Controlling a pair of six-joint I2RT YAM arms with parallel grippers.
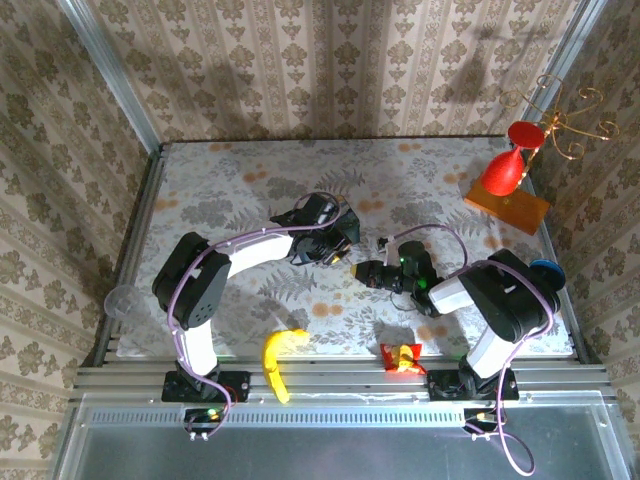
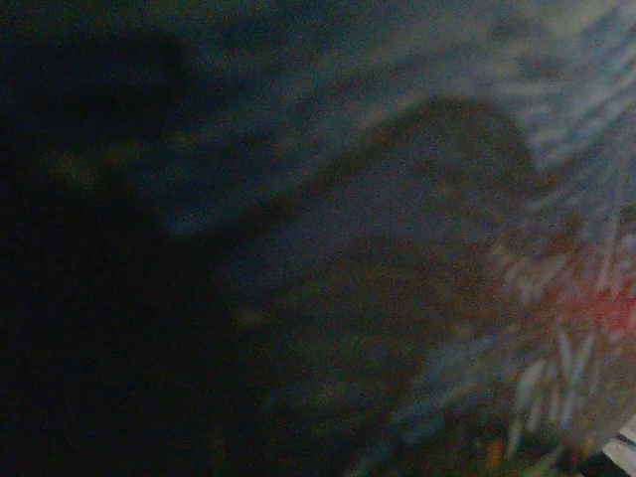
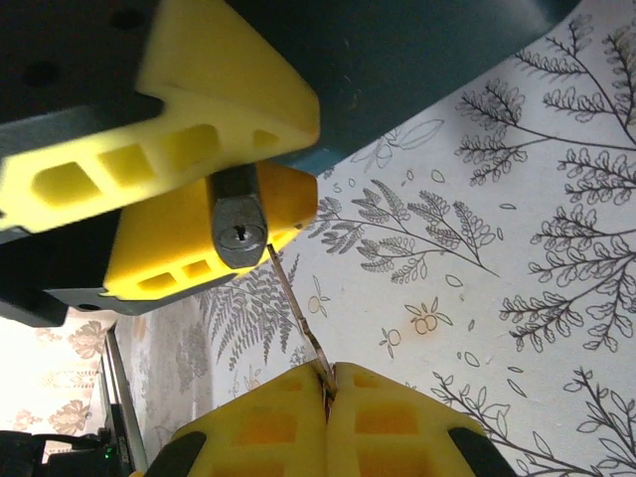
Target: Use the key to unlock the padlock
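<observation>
In the right wrist view the small grey padlock (image 3: 239, 231) faces me with its keyhole, pinched between the two yellow fingers (image 3: 189, 149) of my left gripper (image 1: 338, 248). Behind it rises the dark blue tin box (image 3: 427, 70). My right gripper (image 3: 328, 383) is shut on the thin metal key (image 3: 296, 303). The key slants up to the padlock's lower right edge, its tip just beside the keyhole and not in it. From above, the right gripper (image 1: 366, 272) sits close to the left one at mid-table. The left wrist view is dark and blurred.
A banana (image 1: 277, 362) and a red wrapper (image 1: 400, 357) lie near the front edge. A red goblet on a gold wire stand with a wooden base (image 1: 505, 175) stands at the back right. A clear cup (image 1: 122, 300) sits at the left edge. The patterned table (image 1: 230, 180) stretches behind the arms.
</observation>
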